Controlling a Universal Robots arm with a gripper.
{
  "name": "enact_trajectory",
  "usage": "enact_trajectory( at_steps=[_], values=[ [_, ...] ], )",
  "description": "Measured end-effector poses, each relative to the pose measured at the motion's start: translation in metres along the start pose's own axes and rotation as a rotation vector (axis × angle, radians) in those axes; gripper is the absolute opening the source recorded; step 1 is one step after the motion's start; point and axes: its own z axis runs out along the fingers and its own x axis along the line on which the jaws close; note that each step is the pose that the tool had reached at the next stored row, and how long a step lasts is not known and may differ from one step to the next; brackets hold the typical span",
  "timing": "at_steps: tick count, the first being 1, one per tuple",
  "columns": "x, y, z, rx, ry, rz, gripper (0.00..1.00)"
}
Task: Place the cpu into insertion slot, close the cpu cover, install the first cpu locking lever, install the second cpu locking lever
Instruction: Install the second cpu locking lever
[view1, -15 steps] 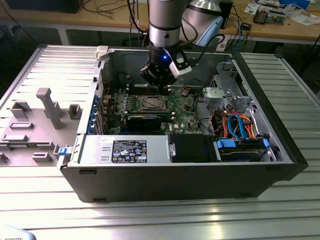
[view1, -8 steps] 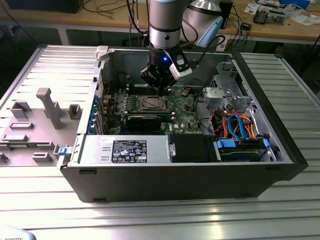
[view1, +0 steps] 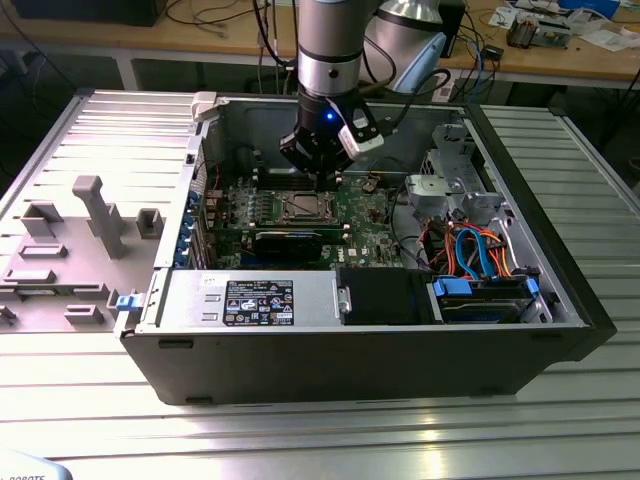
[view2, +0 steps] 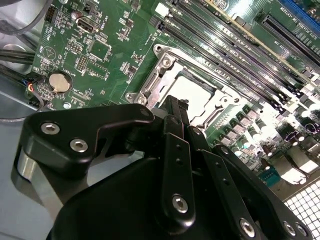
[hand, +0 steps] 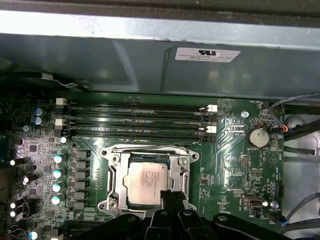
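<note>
The cpu (hand: 148, 182) sits in the insertion slot (hand: 123, 186) a little below the middle of the first wrist view, its dull silver top facing up. The cpu cover (hand: 148, 152) lies flat around it, the chip showing through the square cut-out. The lower right corner of the chip and frame is hidden behind the black gripper (hand: 170, 196), whose linkage runs along the bottom edge of that picture. In the second wrist view the gripper (view2: 176, 105) blocks the lower two thirds of the frame, and most of the cpu cover (view2: 187, 67) and most of the cpu (view2: 192, 92) show above it. There the two fingers (view2: 172, 117) lie pressed together with no gap and nothing between them, the tips just over the near edge of the socket. Whether the locking levers are latched cannot be made out.

In the exterior view the open computer case (view1: 350, 350) lies on its side on a ribbed metal table (view1: 300, 440), and it holds the green motherboard (view1: 355, 215), a black expansion card (view1: 290, 240) and bundled orange and blue cables (view1: 470, 250) at right. The gripper (view1: 322, 175) hangs inside the case just above the cpu (view1: 303, 208) at the centre of the frame. The arm is cut off at the top edge.
</note>
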Motion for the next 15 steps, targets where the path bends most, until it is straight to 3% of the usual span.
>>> enact_trajectory(
  at_steps=[4, 7, 8, 10, 15],
  values=[
    [0.0, -0.0065, 0.0, -0.0003, 0.0054, 0.003, 0.11],
    [0.0003, -0.0145, -0.0002, -0.011, 0.0068, 0.003, 0.11],
    [0.0004, -0.0175, -0.0003, -0.0202, 0.0068, 0.003, 0.11],
    [0.0006, -0.0215, -0.0003, -0.0744, 0.0053, 0.004, 0.11],
    [0.001, -0.0247, -0.0009, -0.0787, 0.0052, 0.004, 0.11]
  ],
)
